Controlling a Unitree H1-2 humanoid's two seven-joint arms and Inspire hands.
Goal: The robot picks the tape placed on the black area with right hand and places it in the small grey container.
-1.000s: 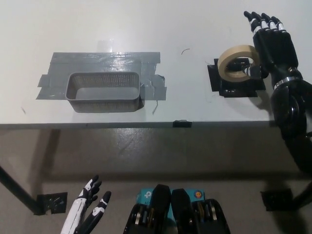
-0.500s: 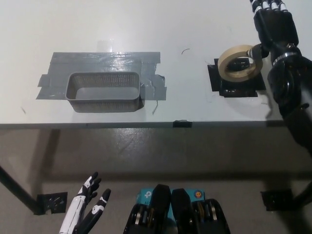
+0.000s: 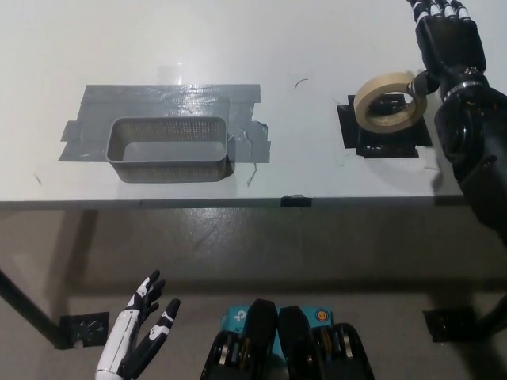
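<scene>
The grey container point(image 3: 168, 149) at the left holds nothing. At the far right, the right hand point(image 3: 450, 43), its fingertips cut off by the frame, touches the tape point(image 3: 386, 103) with one finger; whether it grips, I cannot tell. The left hand point(image 3: 141, 332) rests low with fingers apart.

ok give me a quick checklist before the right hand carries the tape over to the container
1. Beige ring-shaped tape roll over the black taped patch: ok, tilted, one edge raised.
2. Black right hand gripping the roll: cannot tell; it touches the roll's right edge, fingertips cut off by the frame.
3. Small grey mesh container upright, nothing seen inside: ok.
4. Container sits on silver-grey tape strips: ok.
5. White table between roll and container free of objects: ok.
6. White left hand resting below the table edge, fingers apart: ok.
</scene>
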